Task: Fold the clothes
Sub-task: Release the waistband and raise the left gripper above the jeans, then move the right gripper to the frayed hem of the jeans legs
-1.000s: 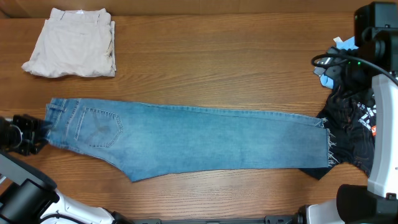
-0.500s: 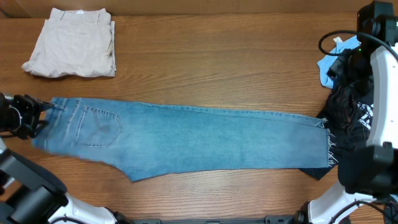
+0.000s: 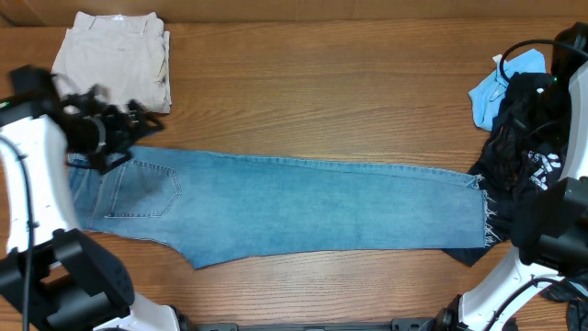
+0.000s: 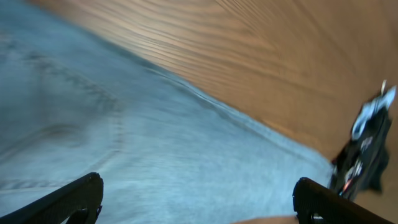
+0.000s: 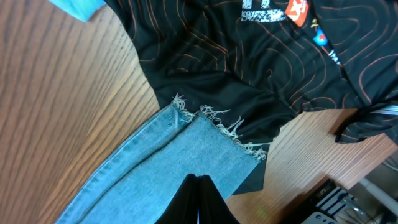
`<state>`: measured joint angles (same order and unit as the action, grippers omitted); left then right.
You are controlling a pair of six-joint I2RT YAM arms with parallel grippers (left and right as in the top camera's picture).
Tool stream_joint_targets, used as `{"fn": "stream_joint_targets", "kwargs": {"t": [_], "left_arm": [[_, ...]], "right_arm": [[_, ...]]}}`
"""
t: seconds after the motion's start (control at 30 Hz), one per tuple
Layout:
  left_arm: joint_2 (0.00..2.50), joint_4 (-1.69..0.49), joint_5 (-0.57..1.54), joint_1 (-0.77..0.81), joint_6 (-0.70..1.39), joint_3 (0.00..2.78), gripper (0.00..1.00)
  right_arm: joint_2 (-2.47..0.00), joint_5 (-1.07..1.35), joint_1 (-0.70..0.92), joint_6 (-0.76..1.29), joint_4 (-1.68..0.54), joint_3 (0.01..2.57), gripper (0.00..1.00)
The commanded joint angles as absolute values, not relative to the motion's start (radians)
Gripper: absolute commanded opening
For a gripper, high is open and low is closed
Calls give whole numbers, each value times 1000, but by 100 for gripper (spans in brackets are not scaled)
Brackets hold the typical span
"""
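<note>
- The jeans (image 3: 276,211) lie flat along the middle of the table (image 3: 322,83). The waist is at the left end and the back pocket (image 3: 142,188) faces up. The legs are stacked and run to the right.
- The frayed hem (image 5: 217,127) overlaps the edge of the black garments (image 5: 249,68), so the denim there rests on other cloth rather than on wood.
- The right gripper (image 5: 198,202) is over the leg end with its jaws pressed together. I cannot tell whether any denim is pinched between them.
- The left gripper (image 4: 196,199) has let go of the waist end and is moving away with its jaws spread wide and nothing in them.
- A later step is probably taking hold of both ends for the first fold:
  - Set the left gripper on a waistband corner and catch both layers.
  - At the hem, take denim only, or the black fabric may get dragged along.
  - Lift both ends evenly so the legs stay aligned.
- The cream trousers (image 3: 110,64) sit folded at the far left corner. The blue cloth (image 3: 501,87) lies at the far right. Both are apart from the jeans.
</note>
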<state>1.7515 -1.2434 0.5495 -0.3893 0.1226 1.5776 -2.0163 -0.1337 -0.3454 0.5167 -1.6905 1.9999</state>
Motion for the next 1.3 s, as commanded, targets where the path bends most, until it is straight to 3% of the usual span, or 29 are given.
{"fn": "stream_joint_targets", "kwargs": {"t": [0.0,0.5,0.8,1.27], "left_arm": [[1741,-1241,518,-304,89,1573,100],[1742,-1212,380,-9,89,1572,100],[1745,-1211,358,27,89,1572,100],[1745,-1199,358,27,89,1572,100]], "right_arm": [[-2019,-122,-344,527,-1682,1956,4],[-2019,-50,-353,570,-1368,1508,4],[-2019,-67,-381,580,-1274,1439,4],[-2020,-81,-550,580,-1182,1427,4]]}}
